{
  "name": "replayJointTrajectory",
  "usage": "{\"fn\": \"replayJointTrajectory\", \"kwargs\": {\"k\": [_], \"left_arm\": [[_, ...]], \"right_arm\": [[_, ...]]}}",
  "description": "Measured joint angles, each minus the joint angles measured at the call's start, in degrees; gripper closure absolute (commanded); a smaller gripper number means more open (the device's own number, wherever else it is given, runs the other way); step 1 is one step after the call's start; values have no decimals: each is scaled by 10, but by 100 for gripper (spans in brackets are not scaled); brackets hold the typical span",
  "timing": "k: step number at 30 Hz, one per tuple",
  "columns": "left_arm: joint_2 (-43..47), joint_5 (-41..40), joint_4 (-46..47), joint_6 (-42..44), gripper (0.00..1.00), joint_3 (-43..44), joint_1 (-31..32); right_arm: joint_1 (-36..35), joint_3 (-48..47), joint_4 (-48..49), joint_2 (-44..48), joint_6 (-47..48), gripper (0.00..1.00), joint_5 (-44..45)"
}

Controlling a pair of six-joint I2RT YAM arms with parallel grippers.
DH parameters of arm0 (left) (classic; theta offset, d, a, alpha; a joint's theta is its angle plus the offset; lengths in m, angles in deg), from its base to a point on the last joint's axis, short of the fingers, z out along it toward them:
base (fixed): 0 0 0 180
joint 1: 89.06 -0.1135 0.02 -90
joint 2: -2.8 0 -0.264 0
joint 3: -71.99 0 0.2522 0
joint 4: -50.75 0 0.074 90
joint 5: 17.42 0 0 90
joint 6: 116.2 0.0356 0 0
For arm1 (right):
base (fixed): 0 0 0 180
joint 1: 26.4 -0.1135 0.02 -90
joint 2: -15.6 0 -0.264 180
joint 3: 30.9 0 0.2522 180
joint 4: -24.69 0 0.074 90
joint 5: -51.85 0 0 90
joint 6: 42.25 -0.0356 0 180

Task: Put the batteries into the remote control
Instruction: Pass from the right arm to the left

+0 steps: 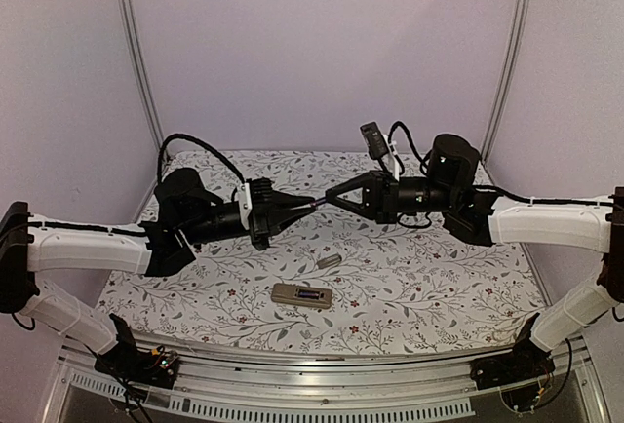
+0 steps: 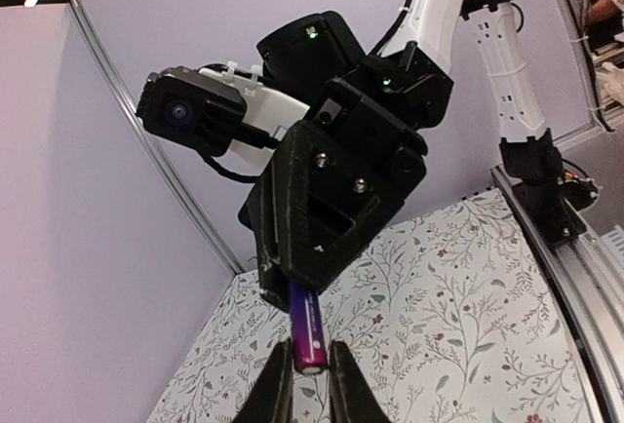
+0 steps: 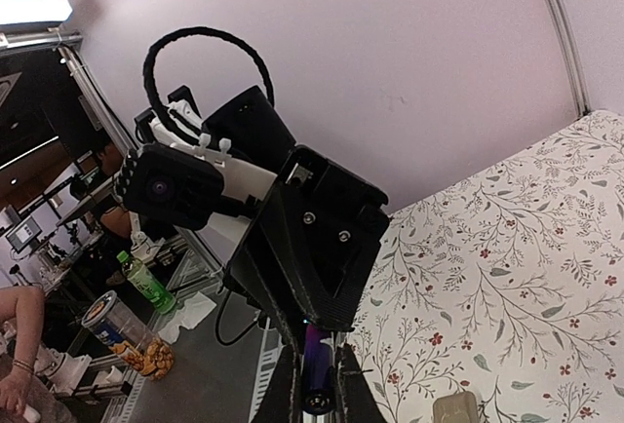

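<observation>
Top external view: left end effector (image 1: 308,205) and right end effector (image 1: 330,200) meet tip to tip, both pinching one battery (image 2: 307,330), its axis level, left-right. Remote (image 1: 302,294) lies on the desk (image 1: 439,277) almost straight below, recess up.

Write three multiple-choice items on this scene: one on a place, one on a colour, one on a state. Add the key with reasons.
1. Where is the remote control?
A. lying on the table
B. in a gripper
C. against the back wall

2. What colour is the battery held in the air?
A. green
B. purple
C. white

3. What grips that battery?
A. the left gripper and the right gripper, one at each end
B. nothing
C. one gripper alone

Key:
1 A, the top view shows it flat on the table.
2 B, both wrist views show a purple casing.
3 A, each wrist view shows fingers at both ends.
</observation>
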Motion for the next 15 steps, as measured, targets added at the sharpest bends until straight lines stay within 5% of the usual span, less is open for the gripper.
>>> {"fn": "replayJointTrajectory", "kwargs": {"k": [5,7,10,15], "left_arm": [[0,-11,0,-3,100,0,1],[0,-13,0,-4,100,0,1],[0,-13,-6,-2,100,1,2],[6,-22,-61,-17,100,11,2]], "right_arm": [[0,2,3,0,-1,97,4],[0,3,3,0,-1,73,7],[0,4,-9,1,9,49,13],[0,-12,-150,17,104,39,36]]}}
